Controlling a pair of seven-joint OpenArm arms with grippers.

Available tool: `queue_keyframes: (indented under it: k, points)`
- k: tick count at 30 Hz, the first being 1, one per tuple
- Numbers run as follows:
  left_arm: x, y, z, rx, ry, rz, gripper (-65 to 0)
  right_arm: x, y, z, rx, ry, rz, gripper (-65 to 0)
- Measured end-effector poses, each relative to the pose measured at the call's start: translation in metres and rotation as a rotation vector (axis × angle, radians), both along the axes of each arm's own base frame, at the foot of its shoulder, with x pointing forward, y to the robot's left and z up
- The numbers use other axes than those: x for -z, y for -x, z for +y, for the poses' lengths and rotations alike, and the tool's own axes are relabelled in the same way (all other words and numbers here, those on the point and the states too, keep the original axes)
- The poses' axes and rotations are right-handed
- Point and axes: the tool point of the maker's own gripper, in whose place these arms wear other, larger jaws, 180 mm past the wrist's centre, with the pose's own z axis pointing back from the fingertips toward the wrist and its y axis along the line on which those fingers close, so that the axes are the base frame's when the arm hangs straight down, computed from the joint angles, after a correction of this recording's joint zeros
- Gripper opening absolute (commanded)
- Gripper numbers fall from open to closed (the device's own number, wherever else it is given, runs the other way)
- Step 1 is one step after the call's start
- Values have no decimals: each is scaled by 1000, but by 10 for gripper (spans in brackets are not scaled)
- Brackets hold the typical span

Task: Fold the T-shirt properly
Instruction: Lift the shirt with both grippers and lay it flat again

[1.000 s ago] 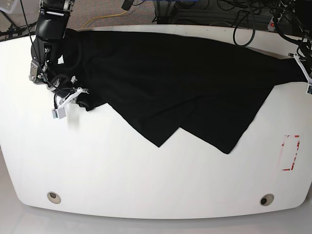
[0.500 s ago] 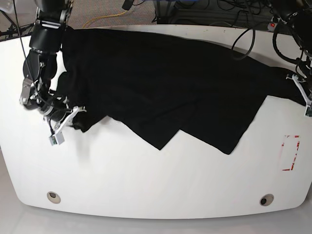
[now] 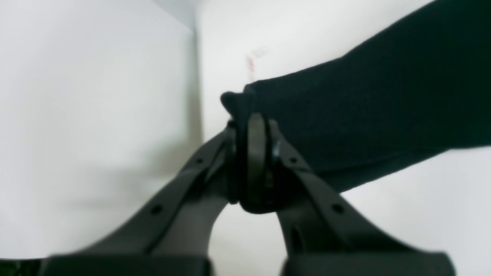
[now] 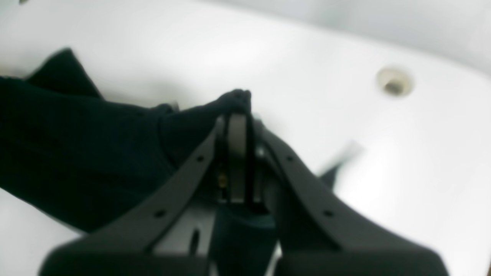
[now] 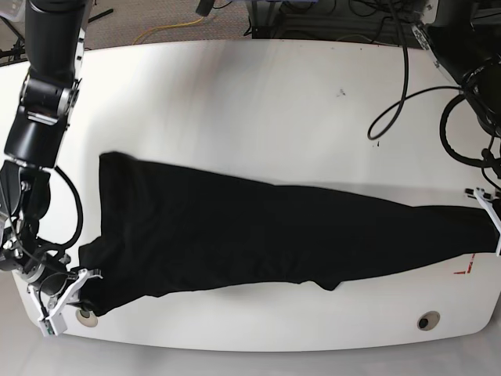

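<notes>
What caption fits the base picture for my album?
Two grippers, right and left, pinch a black T-shirt stretched across the white table.

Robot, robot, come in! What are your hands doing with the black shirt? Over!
Left gripper shut on T-shirt corner. Right gripper shut on opposite corner. Shirt stretched across white table. Nothing in the way.

One T-shirt (image 5: 274,235), one white counter (image 5: 235,102), two grommet holes (image 5: 86,317) in it, two grippers: left (image 5: 491,227), right (image 5: 64,299)
</notes>
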Motion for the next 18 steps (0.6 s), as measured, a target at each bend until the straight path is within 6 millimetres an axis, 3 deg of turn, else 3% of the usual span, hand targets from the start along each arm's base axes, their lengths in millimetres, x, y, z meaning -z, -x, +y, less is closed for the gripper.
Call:
queue_keyframes:
  k: [6,12,15,18]
  points:
    - [-57,-22,1,-1,-18,-144,-649,-68,-28,-12,6,56,-92,-650]
    - [-106,-33,6,-12,-110,-226,-647,-140,-43,-1,-26,71,-228,-650]
    - [-113,-32,10,-27,-118,-238,-647,-143,-41,-3,-22,90,-202,-650]
    - [-106,-32,9,-23,-115,-221,-647,-137,-40,-6,-17,92,-186,-650]
